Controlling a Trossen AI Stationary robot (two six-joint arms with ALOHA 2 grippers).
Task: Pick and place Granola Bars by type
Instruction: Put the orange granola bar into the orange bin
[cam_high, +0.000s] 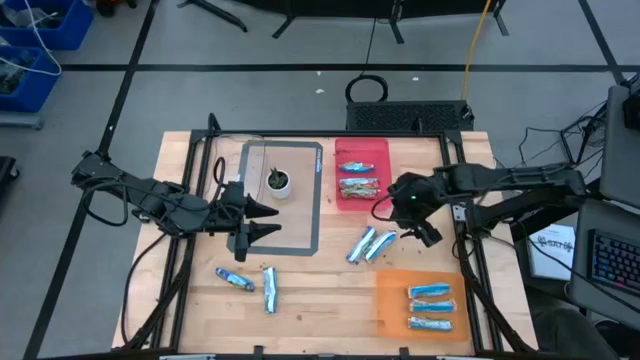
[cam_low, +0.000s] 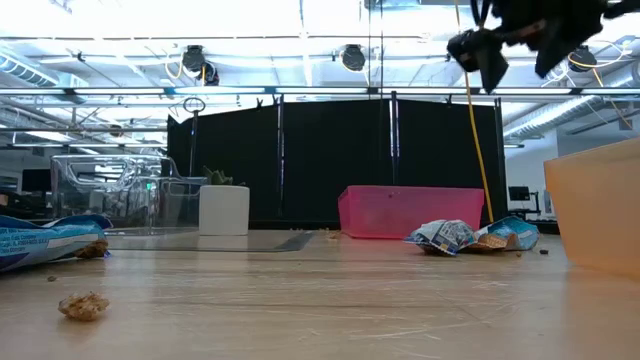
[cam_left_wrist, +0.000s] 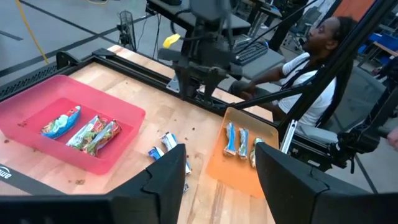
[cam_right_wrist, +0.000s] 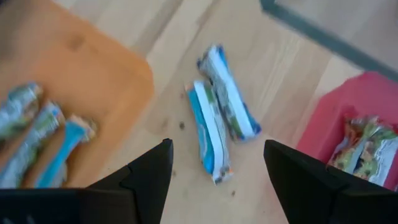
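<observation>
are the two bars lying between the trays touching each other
Touching. The right wrist view shows the two loose bars lying side by side on the table, long edges pressed together with no wood showing between them.

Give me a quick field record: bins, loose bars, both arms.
red bin: three bars inside
orange bin: three bars inside
loose bars, centre: two, side by side on the table
loose bars, left front: two, apart
right gripper: jaws open, empty, above the centre pair
left gripper: jaws apart, empty, over the grey-framed mat
</observation>
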